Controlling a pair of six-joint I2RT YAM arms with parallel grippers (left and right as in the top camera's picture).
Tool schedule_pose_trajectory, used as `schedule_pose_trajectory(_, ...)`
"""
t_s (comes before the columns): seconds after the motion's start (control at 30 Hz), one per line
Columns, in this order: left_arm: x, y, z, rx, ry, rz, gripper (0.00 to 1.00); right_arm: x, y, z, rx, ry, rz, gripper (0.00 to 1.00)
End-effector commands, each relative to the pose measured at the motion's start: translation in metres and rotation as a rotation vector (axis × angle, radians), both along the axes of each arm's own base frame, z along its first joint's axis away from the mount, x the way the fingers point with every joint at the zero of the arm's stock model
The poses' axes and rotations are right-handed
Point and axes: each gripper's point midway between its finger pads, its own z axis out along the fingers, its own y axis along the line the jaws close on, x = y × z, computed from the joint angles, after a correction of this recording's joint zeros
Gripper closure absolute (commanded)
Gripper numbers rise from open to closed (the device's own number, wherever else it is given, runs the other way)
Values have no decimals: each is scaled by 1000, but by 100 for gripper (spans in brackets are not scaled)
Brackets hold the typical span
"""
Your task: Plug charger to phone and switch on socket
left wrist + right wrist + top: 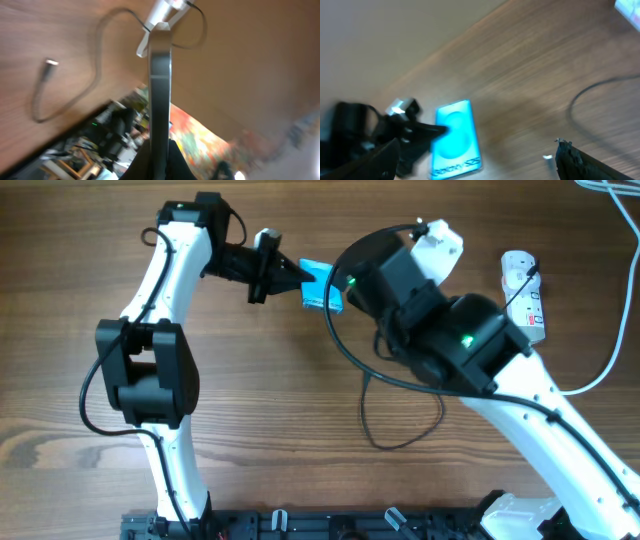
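The phone (322, 285), cyan screen with "Galaxy S25" text, is held off the table by my left gripper (285, 275), shut on one long side. In the left wrist view the phone (160, 95) shows edge-on between the fingers (160, 162). In the right wrist view my right gripper (477, 150) is open, its fingers either side of the phone (455, 137) and apart from it. The charger's thin black cable (385, 442) loops on the table; its small connector tip (548, 157) lies free near my right finger and also shows in the left wrist view (50, 62). The socket (525, 300) lies at the right.
The right arm's wrist (410, 290) hangs over the table middle and hides its fingers from overhead. A thick white cord (615, 350) runs along the right edge. The socket's corner (630, 7) shows at the top right of the right wrist view.
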Motion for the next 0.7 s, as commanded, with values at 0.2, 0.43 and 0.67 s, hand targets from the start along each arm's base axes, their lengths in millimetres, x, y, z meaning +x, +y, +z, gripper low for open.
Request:
schedule_pose_trajectory(0.2, 12, 45, -60, 431, -111, -19, 96, -24, -22, -90, -221, 450, 231, 7)
schedule_pose_trajectory(0.43, 20, 67, -51, 439, -135, 29, 96, -30, -7, -169, -251, 691, 267, 12)
schedule_pose_trajectory(0.67, 20, 108, 69, 61, -228, 246, 96, -21, 2, -181, -211, 671, 366, 12)
